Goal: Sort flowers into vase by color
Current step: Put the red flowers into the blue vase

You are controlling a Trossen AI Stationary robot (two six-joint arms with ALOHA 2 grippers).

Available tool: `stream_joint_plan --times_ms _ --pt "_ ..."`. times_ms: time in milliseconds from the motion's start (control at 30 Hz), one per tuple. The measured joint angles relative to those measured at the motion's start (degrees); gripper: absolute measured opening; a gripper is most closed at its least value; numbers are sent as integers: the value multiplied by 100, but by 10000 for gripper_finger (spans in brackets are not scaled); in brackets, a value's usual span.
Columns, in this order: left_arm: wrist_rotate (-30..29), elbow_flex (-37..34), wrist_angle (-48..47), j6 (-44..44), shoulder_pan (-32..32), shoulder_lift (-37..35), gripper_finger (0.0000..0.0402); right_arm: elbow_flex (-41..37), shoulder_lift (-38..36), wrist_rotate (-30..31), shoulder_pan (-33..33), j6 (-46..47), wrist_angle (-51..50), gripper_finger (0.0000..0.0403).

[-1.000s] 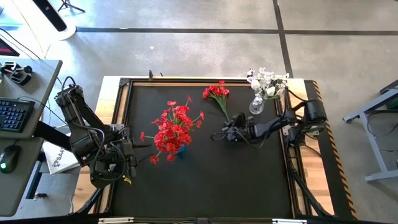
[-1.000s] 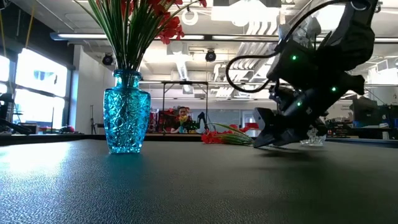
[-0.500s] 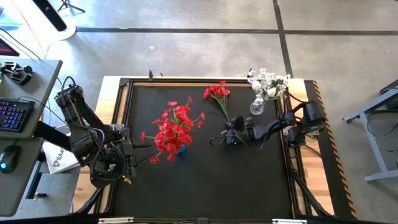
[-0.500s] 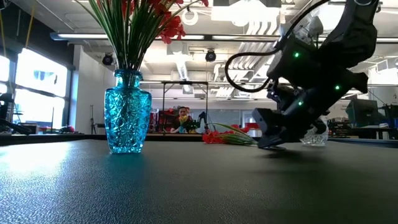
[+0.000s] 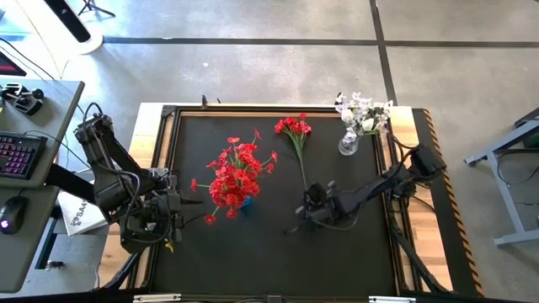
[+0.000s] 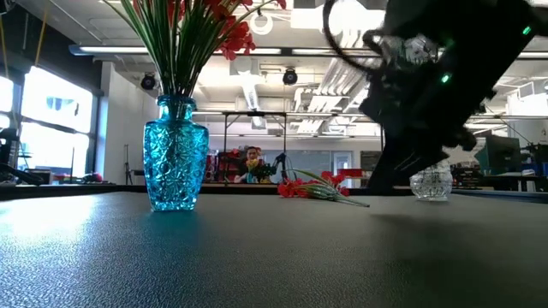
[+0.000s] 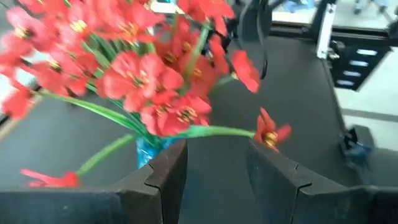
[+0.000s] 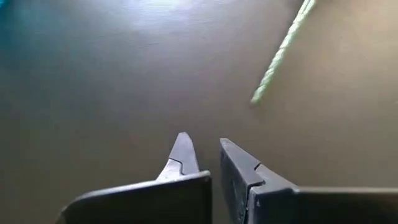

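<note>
A blue vase (image 5: 243,202) (image 6: 175,154) holds several red flowers (image 5: 234,175) at the table's middle left. One red sprig (image 5: 295,135) (image 6: 318,188) lies flat on the table; its stem end (image 8: 280,56) points toward the near edge. A clear vase (image 5: 347,145) (image 6: 431,184) at the far right holds white flowers (image 5: 362,112). My right gripper (image 5: 301,217) (image 8: 204,146) is just nearer than the stem end, nearly closed and empty. My left gripper (image 5: 181,200) (image 7: 217,168) is open and empty, left of the blue vase.
A desk with a keyboard (image 5: 17,156) and a mouse (image 5: 8,215) stands beyond the table's left edge. The black table top (image 5: 253,252) is bare in its near half. A person shows far off in the room behind (image 6: 251,162).
My right gripper has moved from the red sprig's stem end toward the table's near edge and a little left, without the sprig. The sprig has shifted a little, its stem swung left. My left arm has kept still.
</note>
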Motion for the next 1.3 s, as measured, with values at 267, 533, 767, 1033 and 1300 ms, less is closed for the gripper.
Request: stream_joint_plan --times_ms 267,533,767,1033,1300 --pt "850 268 -248 106 -13 -1 151 106 -3 436 660 343 -156 1" --pt "1159 848 -921 19 -107 -51 151 492 -3 -471 418 105 -813 74" --pt "1097 878 -1363 -591 -315 -105 151 1043 -10 50 -553 -305 -1285 215" --pt "740 876 -1640 -1031 -611 -98 151 1051 525 298 -2215 -839 -614 235" --pt "415 876 -1642 -734 -678 -94 151 1062 1167 -163 -3075 -1622 401 172"
